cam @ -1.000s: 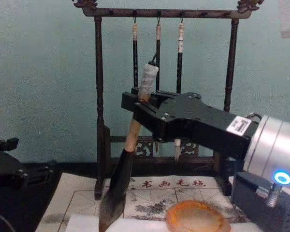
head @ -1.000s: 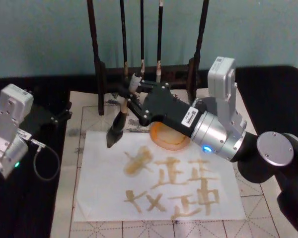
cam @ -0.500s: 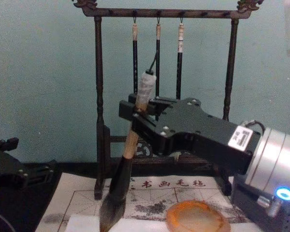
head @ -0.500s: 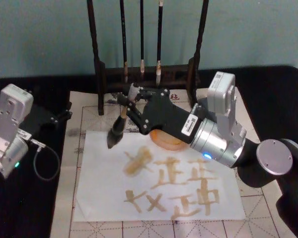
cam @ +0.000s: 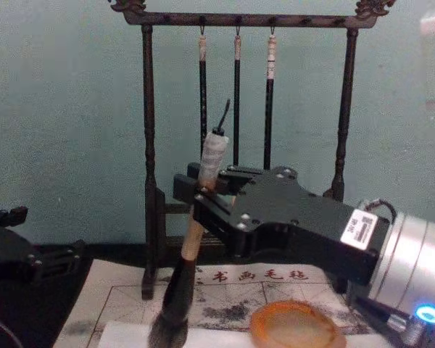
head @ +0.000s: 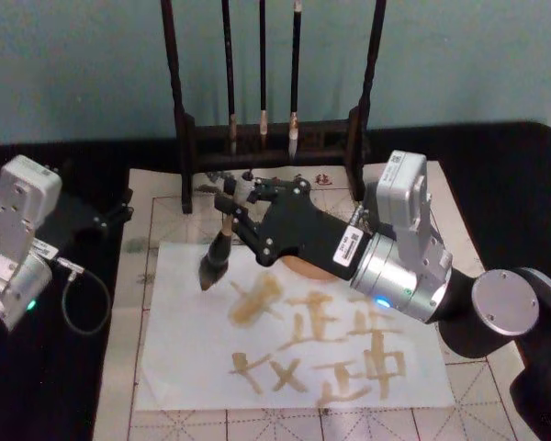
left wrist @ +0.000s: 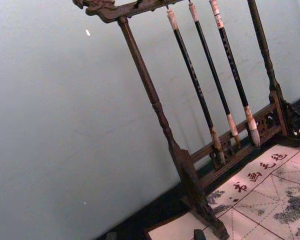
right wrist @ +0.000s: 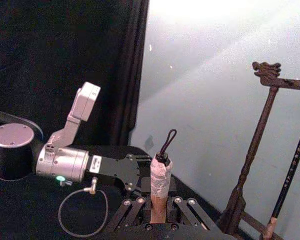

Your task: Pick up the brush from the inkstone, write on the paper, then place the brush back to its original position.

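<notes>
- Now: right end effector [head: 231, 206] pinches the brush [head: 213, 257] on its pale handle, below the white-wrapped top.
- Brush tilted, bristle tip just above the paper [head: 188, 358], far-left part.
- Inkstone [cam: 293, 326] near the tip, under the right arm.
- Left end effector [head: 115, 213] parked at the surface's left.

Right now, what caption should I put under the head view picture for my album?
Right tool holds the brush, tip down over the paper; left tool parked aside.
</notes>
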`<state>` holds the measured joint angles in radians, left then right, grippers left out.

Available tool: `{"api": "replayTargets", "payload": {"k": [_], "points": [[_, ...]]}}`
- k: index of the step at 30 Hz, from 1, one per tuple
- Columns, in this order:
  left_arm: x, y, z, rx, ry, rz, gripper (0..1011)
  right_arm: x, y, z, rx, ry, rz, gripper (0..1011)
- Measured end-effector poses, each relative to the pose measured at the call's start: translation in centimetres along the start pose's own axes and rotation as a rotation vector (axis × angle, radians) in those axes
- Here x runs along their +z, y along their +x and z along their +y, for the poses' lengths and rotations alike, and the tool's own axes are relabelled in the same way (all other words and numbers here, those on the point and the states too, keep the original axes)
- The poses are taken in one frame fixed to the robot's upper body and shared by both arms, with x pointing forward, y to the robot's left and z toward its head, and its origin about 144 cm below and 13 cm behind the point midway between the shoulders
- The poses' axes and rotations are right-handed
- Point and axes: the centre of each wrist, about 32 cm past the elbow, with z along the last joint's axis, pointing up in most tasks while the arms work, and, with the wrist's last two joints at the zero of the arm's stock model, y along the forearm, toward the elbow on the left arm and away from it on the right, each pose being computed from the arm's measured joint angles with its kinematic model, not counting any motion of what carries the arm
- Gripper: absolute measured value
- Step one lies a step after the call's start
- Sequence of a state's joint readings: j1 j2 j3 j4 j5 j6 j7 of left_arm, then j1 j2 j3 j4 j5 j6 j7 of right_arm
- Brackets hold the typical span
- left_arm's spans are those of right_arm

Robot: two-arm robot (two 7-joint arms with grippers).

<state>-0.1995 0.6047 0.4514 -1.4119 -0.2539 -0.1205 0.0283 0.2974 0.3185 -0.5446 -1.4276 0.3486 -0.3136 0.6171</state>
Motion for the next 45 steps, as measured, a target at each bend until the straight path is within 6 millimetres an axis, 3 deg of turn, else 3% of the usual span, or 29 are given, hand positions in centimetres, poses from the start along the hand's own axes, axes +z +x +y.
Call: {"api": "replayTargets", "payload": {"k": [45], "points": [[0.00,0.00,0.00,0.000,0.000,0.000,1001,-0.53,-0.73,-0.46,0.017,0.005,-0.011,190]]}}
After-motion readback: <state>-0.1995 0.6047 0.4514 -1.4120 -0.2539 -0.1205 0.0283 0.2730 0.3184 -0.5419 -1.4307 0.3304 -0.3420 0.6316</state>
